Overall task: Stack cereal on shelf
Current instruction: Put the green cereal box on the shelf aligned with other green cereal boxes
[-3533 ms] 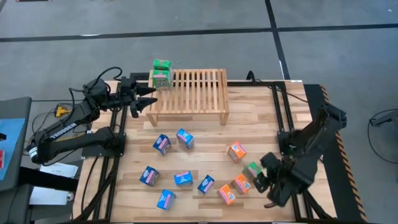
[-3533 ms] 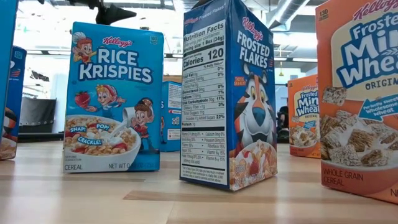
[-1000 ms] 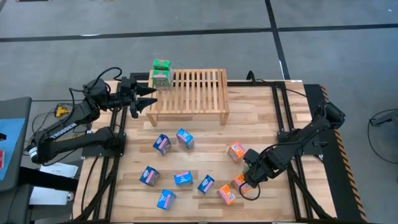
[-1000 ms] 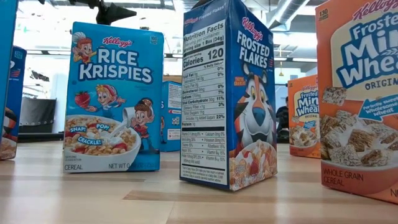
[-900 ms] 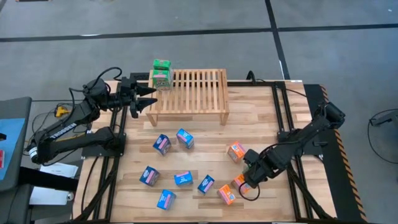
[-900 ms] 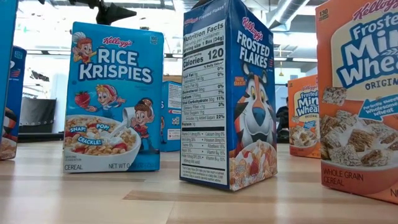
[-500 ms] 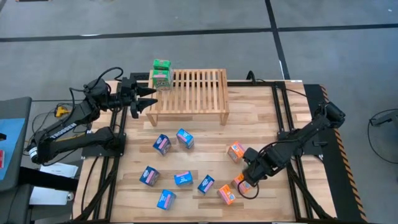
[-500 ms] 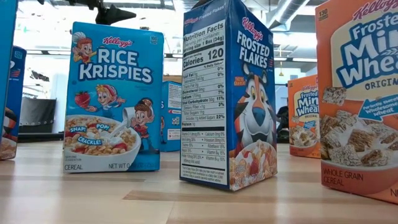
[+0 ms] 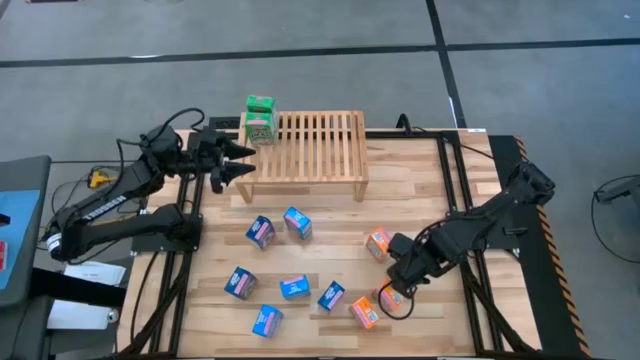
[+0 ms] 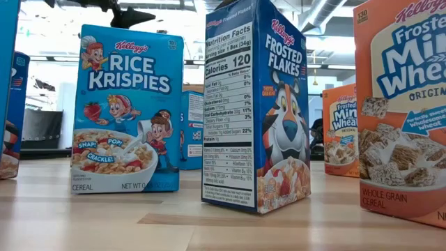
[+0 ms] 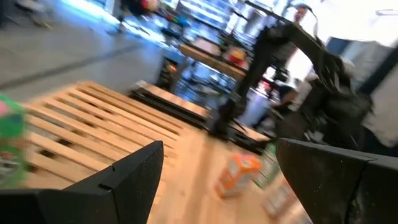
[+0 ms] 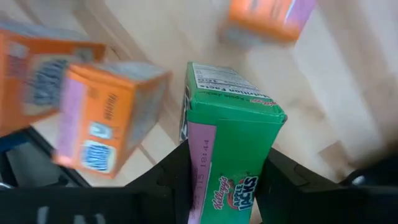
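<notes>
Nearest, well in front of the shelf (image 9: 302, 147): right gripper (image 12: 222, 163) pinching a green box (image 12: 229, 134) between narrow fingers, two orange boxes (image 12: 102, 112) just beside it. Farther in, six blue boxes (image 9: 297, 222) and another orange one (image 9: 379, 243) standing loose on the table (image 9: 330, 215) between gripper and shelf. At the shelf's left end: two green boxes (image 9: 259, 119) stacked (apparently the only ones placed so far), left gripper (image 9: 237, 161) hovering just beside that corner, fingers spread wide and empty. Judged barely begun, about nine boxes left. Most slats bare, open air above; crowded ground around the held box, so a straight lift seems safest.
</notes>
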